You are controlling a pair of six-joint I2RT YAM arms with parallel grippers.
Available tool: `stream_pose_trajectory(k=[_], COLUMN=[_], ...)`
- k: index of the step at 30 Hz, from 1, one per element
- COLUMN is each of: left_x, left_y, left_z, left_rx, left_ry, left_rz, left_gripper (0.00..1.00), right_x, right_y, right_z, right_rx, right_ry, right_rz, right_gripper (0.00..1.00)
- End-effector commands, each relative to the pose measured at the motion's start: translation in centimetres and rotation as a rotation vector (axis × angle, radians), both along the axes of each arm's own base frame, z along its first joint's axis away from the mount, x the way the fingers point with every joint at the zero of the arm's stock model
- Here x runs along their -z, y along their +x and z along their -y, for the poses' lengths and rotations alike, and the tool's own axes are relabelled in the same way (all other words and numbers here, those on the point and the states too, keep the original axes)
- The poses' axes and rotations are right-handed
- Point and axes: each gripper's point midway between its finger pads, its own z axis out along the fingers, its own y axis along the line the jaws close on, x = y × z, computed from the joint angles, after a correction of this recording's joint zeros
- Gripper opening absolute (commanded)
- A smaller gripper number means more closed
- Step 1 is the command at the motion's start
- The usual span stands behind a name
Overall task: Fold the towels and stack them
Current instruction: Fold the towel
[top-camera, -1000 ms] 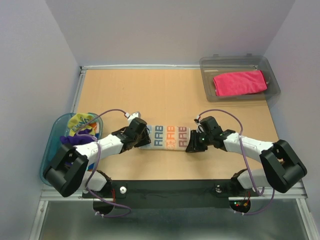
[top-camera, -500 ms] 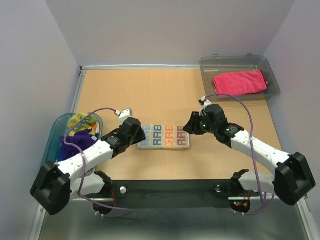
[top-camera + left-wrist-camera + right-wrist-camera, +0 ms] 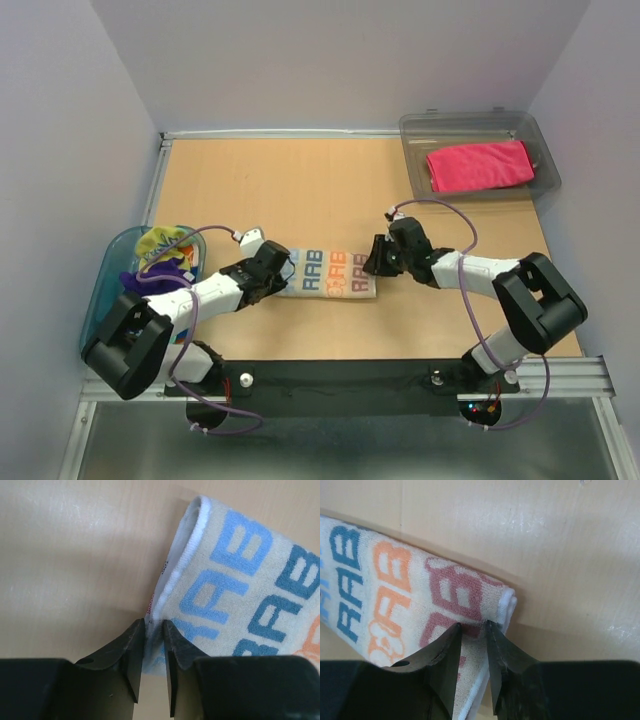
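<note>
pale lilac walls [image 3: 60,120] around a light wooden table [image 3: 300,190] in even light

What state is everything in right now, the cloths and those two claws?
lettered towel: folded into a strip, flat on the table.
pink towel: folded, lying in the bin.
other towels: crumpled heap in the tub.
left gripper: shut on the lettered towel's end.
right gripper: shut on its other end.

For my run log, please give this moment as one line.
left gripper: pinches lettered towel, left end | right gripper: pinches right end | shape: folded strip
</note>
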Motion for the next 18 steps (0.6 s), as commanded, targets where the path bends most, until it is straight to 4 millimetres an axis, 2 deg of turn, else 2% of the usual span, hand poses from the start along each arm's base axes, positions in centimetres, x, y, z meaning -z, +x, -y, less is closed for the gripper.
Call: stream_pose_trajectory(k=[1,3,5,6,8,9,10,11,12,13,16,17,18], left_x=[0.0,-0.4,-1.1,-2.2,-4.6,-5.6,-6.4,-8.3,-9.1,-10.6,-12.1,-12.7,-12.9], left_y=[-0.3,0.0,0.3,0.7,1.8,2.0,2.0,2.2,2.2,1.9,0.8,-0.3,-0.8], left_z=[-2.5,-2.7,-3.0,-2.6,-1.5,-1.1,-0.6,0.9,1.8,3.6,7.0,9.6,10.8], left_rx=[-0.08,-0.079,-0.068,-0.033,0.01,0.034,0.071,0.114,0.153,0.228,0.39,0.47,0.514], left_ry=[0.029,0.03,0.05,0.061,0.055,0.062,0.084,0.083,0.088,0.092,0.122,0.115,0.123], left_rz=[0.003,0.016,0.033,0.052,0.106,0.128,0.145,0.197,0.216,0.246,0.284,0.297,0.301], left_gripper=[0.32,0.32,0.39,0.48,0.59,0.64,0.68,0.78,0.8,0.85,0.86,0.86,0.86], right_x=[-0.2,-0.5,-2.5,-3.8,-4.6,-5.1,-5.3,-5.8,-5.7,-5.4,-5.8,-5.6,-5.5], right_y=[1.1,0.8,1.0,1.3,1.6,2.3,2.6,2.7,2.8,2.5,2.3,2.2,2.1], right_z=[1.1,1.7,2.2,3.1,4.3,5.8,6.8,7.8,9.5,10.5,13.9,14.7,15.7], right_rx=[0.067,0.075,0.084,0.106,0.127,0.174,0.193,0.214,0.256,0.276,0.363,0.384,0.402], right_ry=[0.016,0.017,0.033,0.025,0.002,-0.024,-0.048,-0.056,-0.063,-0.073,-0.084,-0.087,-0.069], right_rz=[0.062,0.075,0.126,0.16,0.177,0.192,0.2,0.203,0.186,0.165,0.146,0.138,0.123], right_gripper=[0.33,0.34,0.36,0.4,0.47,0.52,0.6,0.63,0.67,0.73,0.83,0.85,0.86])
